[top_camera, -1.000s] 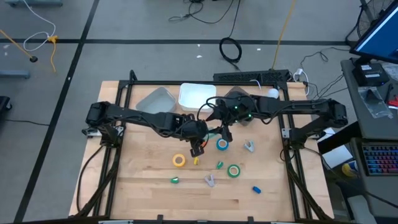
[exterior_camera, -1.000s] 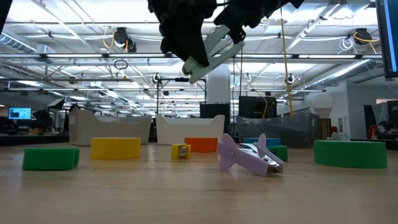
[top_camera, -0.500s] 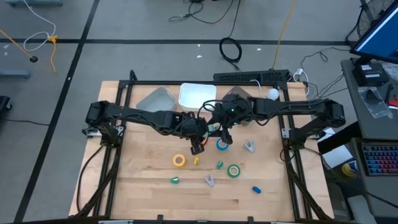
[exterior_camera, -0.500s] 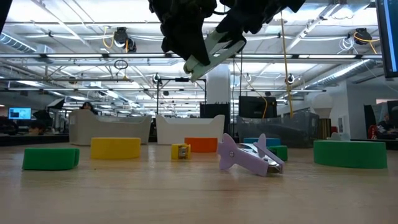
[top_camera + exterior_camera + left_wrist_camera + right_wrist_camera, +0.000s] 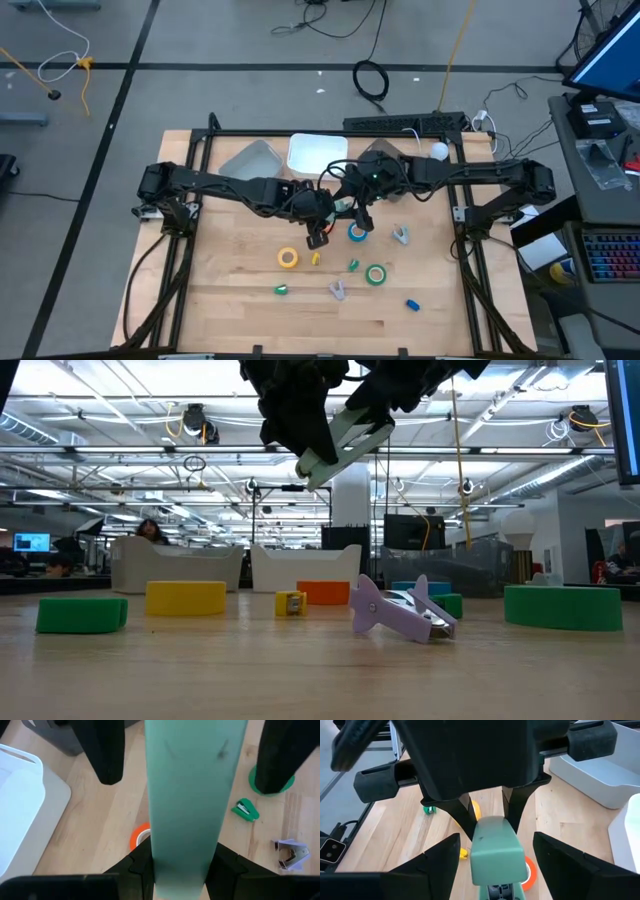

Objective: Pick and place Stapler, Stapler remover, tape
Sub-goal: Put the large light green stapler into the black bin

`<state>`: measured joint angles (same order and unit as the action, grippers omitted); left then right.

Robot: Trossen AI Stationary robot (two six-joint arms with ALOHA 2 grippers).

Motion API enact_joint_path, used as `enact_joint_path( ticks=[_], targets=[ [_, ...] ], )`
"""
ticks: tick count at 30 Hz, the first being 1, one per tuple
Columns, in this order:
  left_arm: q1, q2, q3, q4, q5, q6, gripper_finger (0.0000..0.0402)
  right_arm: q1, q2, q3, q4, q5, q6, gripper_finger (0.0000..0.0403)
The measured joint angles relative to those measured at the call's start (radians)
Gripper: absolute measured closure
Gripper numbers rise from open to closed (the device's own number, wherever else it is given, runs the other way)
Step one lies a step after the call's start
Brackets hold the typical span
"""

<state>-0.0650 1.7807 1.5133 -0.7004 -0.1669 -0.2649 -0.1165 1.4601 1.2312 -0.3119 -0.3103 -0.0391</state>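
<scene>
A pale green stapler [image 5: 340, 445] hangs high over the table's middle, with my left gripper [image 5: 328, 206] shut on it. My right gripper [image 5: 352, 200] is open. Its fingers [image 5: 102, 755] stand on either side of the stapler's other end without touching it. On the table lie a yellow tape roll [image 5: 288, 258], a blue one [image 5: 357, 232], a green one [image 5: 375, 274] and an orange one [image 5: 140, 836] under the arms. Two lilac staple removers [image 5: 337, 290] [image 5: 400, 235] rest on the wood. My left gripper pinches the stapler's two long sides [image 5: 182, 862] between its two fingers, near one end. The fingers slant down toward the table and lie along the stapler, which reaches on past them toward my right gripper. It hangs clear of the table, tilted, its far end higher.
A grey tray [image 5: 250, 160], a white tray [image 5: 317, 153] and a dark bin [image 5: 380, 152] stand along the far edge. Small staplers lie about: green [image 5: 353, 265], green [image 5: 281, 290], blue [image 5: 411, 304], yellow [image 5: 315, 258]. Bare wood shows at the near left.
</scene>
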Motion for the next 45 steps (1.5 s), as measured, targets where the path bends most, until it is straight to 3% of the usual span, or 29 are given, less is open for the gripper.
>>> enact_joint_path(
  ticks=[31, 45],
  targets=[
    [0.000, 0.001, -0.001, 0.001, 0.003, -0.005, 0.0275, 0.001, 0.000, 0.001, -0.015, -0.006, -0.004, 0.0272],
    [0.000, 0.001, -0.001, 0.001, 0.003, -0.003, 0.0275, 0.001, 0.000, 0.001, -0.016, -0.006, -0.002, 0.0279]
  ],
)
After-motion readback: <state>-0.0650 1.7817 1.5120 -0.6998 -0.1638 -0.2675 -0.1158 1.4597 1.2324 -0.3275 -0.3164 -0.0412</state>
